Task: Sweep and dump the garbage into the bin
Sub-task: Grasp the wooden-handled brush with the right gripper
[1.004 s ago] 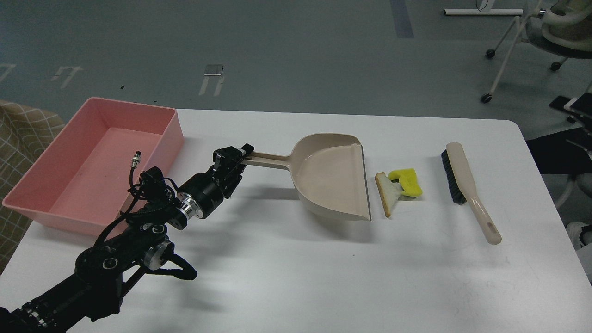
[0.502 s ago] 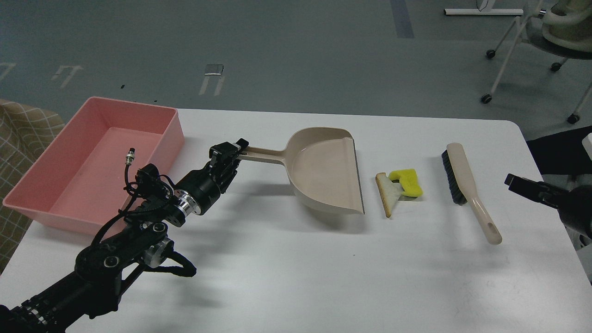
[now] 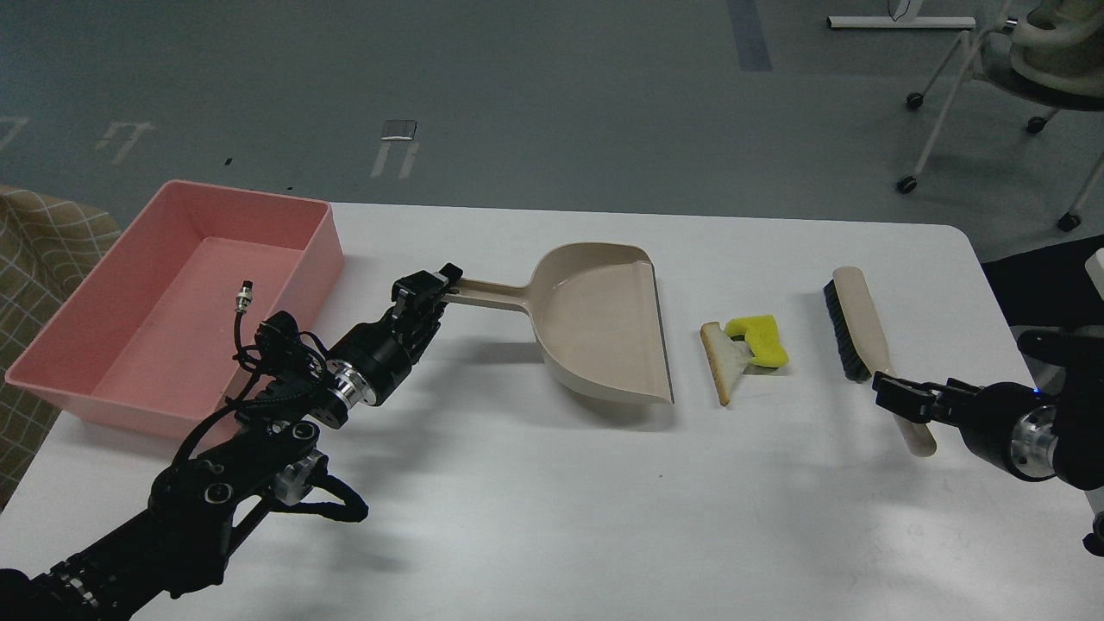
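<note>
My left gripper (image 3: 434,291) is shut on the handle of a beige dustpan (image 3: 599,323), whose open lip faces right toward the garbage. The garbage is a slice of toast (image 3: 715,363) and a yellow sponge piece (image 3: 759,339), lying just right of the pan's lip. A beige brush with black bristles (image 3: 865,332) lies further right, handle toward me. My right gripper (image 3: 899,401) comes in from the right and sits at the brush handle; its fingers are dark and I cannot tell whether they grip it. The pink bin (image 3: 241,191) stands at the left, with nothing visible inside.
The white table (image 3: 552,517) has its right edge close to my right arm. Office chairs (image 3: 1026,69) stand on the floor beyond the far right corner. A checked cloth (image 3: 43,250) lies left of the bin.
My right arm has come in from the right and moved left and down to the brush handle. The dustpan has shifted left, away from the garbage.
</note>
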Controlling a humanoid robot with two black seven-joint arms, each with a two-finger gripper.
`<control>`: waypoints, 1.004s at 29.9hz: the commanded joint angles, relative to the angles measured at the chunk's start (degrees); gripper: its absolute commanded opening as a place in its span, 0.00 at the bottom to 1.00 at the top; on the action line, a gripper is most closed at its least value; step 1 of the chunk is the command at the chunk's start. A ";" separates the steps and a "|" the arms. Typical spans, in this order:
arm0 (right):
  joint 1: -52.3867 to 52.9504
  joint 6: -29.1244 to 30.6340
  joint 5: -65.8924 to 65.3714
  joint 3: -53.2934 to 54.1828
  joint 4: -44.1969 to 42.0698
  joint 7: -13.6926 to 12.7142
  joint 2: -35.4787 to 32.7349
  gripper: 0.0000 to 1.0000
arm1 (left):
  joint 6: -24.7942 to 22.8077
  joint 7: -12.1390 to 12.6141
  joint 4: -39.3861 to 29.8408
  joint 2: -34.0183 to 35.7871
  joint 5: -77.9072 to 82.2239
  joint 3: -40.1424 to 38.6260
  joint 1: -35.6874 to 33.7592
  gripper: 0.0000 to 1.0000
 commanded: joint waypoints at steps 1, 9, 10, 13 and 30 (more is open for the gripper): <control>0.11 0.01 -1.96 -0.13 0.03 -0.30 1.39 0.83 | 0.07 -0.29 0.30 -0.32 -0.09 1.34 -0.09 0.00; 0.20 0.01 -3.45 -0.48 -0.32 -1.27 2.36 0.79 | 0.16 -1.08 2.06 -1.03 -0.18 1.78 -0.09 0.00; 0.20 0.01 -3.45 -0.48 -0.32 -1.62 2.79 0.78 | 0.16 -1.43 2.15 -1.03 -0.18 1.87 -0.09 0.00; 0.20 0.01 -3.45 -0.57 -0.41 -1.80 2.97 0.73 | 0.16 -1.52 2.94 -1.11 -0.09 1.87 -0.09 0.00; 0.20 0.01 -3.28 -2.85 -0.58 -1.36 4.29 0.39 | 0.16 -1.70 3.11 -1.02 0.09 1.96 -0.79 0.00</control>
